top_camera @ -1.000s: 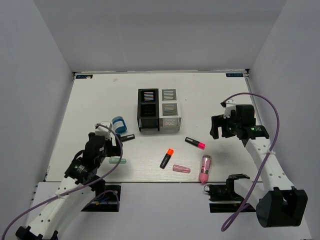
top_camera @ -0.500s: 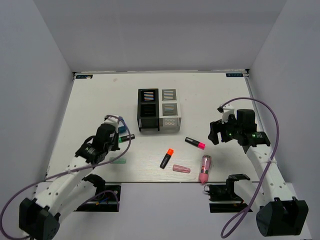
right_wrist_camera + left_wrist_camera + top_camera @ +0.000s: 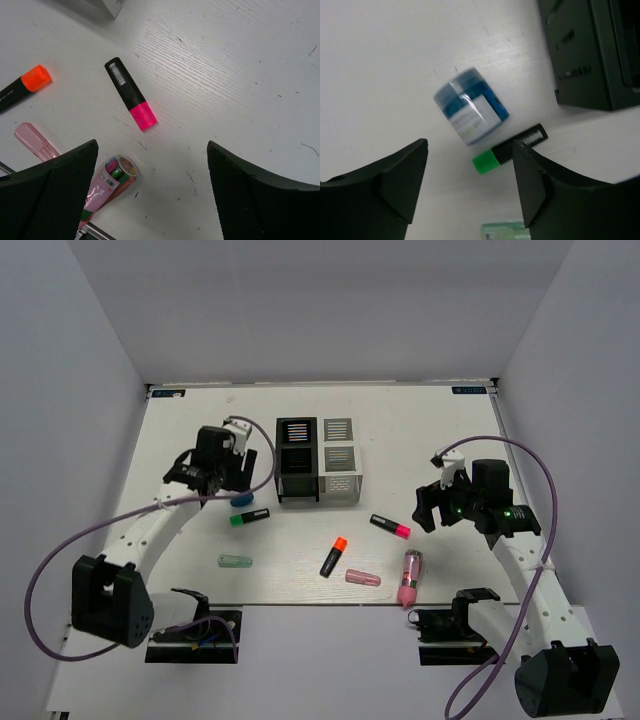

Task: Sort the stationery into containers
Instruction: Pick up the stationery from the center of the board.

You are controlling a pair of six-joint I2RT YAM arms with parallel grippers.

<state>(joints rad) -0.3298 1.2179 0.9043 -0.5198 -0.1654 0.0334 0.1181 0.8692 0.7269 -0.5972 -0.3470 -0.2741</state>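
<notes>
- Near right: right gripper (image 3: 151, 147) jaws wide apart, empty, above pink-cap highlighter (image 3: 131, 93). Square jaws across barrel, not along it.
- Farther left: left gripper (image 3: 470, 147) jaws apart, empty, over blue tub (image 3: 470, 106). Tub lies just beside green-cap highlighter (image 3: 510, 150). Centre on tub alone.
- Far: black box (image 3: 298, 490), right of tub.

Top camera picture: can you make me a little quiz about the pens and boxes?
1. True or false: the pink-capped highlighter lies inside the black box.
2. Which lies nearest the blue tub? A green-capped highlighter, B orange-capped highlighter, C pink tube.
3. How many highlighters lie on the table?
Key: 1 false; 2 A; 3 three.
</notes>
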